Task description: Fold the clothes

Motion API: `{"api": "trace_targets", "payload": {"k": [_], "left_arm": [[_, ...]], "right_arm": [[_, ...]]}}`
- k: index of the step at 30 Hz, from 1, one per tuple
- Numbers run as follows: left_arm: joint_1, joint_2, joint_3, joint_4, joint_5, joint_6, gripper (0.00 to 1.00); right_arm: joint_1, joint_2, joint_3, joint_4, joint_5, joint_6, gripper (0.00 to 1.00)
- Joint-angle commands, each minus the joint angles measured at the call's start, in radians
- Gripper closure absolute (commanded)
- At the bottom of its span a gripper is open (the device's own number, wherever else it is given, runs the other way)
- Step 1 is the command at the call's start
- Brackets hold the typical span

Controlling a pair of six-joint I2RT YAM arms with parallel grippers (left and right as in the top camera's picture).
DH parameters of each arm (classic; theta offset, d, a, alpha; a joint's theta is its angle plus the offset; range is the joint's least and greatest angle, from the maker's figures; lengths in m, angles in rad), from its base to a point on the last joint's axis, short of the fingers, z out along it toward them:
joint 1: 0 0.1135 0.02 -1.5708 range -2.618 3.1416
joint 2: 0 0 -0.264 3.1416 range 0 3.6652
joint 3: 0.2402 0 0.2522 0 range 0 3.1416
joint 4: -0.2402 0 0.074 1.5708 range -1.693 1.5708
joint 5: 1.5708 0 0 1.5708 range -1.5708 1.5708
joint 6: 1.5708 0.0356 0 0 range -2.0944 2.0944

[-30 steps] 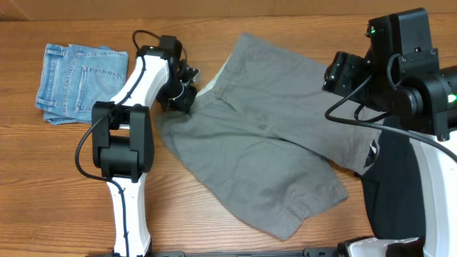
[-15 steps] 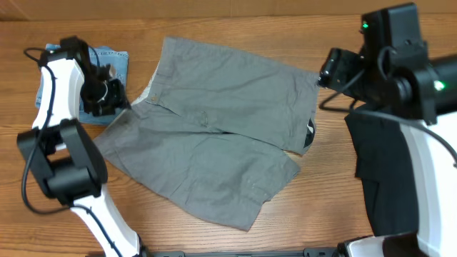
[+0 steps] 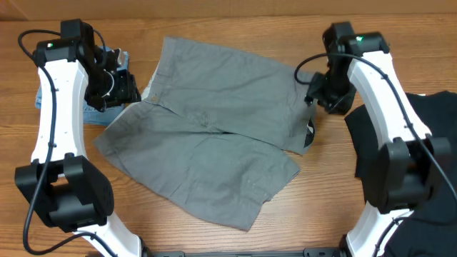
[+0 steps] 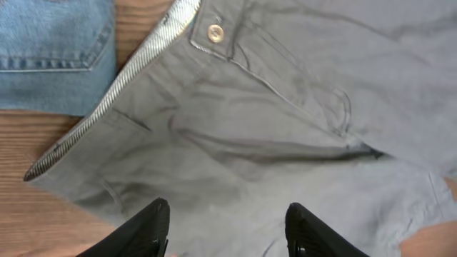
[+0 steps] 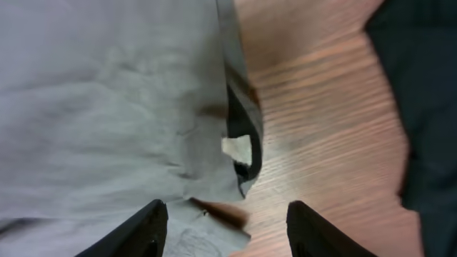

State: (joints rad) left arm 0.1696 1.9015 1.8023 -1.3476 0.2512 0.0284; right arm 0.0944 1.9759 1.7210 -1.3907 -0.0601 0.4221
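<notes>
Grey cloth shorts (image 3: 214, 135) now lie opened out across the middle of the counter (image 3: 335, 200), waistband to the left and both legs running toward the right. A second ago they sat further right, skewed and bunched. Half a second ago they had already been drawn left and flattened, and they have not shifted since.

What changed last is the arms. The left hand (image 3: 118, 91) hangs over the waistband corner, just beside the denim jeans (image 3: 96, 113). In its wrist view the fingers stand spread with nothing between them, over the cloth below the button (image 4: 215, 32). The right hand (image 3: 323, 94) has swung in over the far leg hem, between the shorts and the black garment (image 3: 435, 128). It too is spread and empty, and a dark strip with a pale tag (image 5: 239, 146) shows at the hem edge under it. Neither hand's tips touch the cloth.

The straightening step looks finished, then, and no fold has been made yet. Both hands appear placed to take opposite ends, probably so one half can be carried over the other.
</notes>
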Motion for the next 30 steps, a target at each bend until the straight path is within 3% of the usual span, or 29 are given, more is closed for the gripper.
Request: {"api": "trace_targets", "payload": {"k": [1,8,19,22,23,24,30], "left_arm": [[-0.013,-0.027,0.002,-0.017,0.012,0.039,0.45],[-0.014,-0.027,0.002,-0.025,0.012,0.039,0.45],[-0.014,-0.027,0.002,-0.044,0.018,0.034,0.48],[-0.014,-0.027,0.002,-0.045,0.057,0.035,0.49],[-0.014,-0.027,0.002,-0.047,0.067,0.035,0.5],[-0.014,-0.027,0.002,-0.049,0.073,0.035,0.5],[-0.014,-0.027,0.002,-0.056,0.082,0.035,0.5]], "right_arm": [[-0.061,0.005,-0.127,0.094,-0.195,-0.092,0.43],[-0.101,0.005,-0.381,0.39,-0.515,-0.162,0.43],[-0.094,0.005,-0.512,0.679,-0.652,-0.174,0.48],[-0.1,0.005,-0.512,0.678,-0.591,-0.152,0.54],[-0.106,0.005,-0.512,0.666,-0.53,-0.135,0.46],[-0.11,0.005,-0.512,0.664,-0.503,-0.135,0.44],[-0.166,0.005,-0.509,0.669,-0.386,-0.135,0.42]]}}
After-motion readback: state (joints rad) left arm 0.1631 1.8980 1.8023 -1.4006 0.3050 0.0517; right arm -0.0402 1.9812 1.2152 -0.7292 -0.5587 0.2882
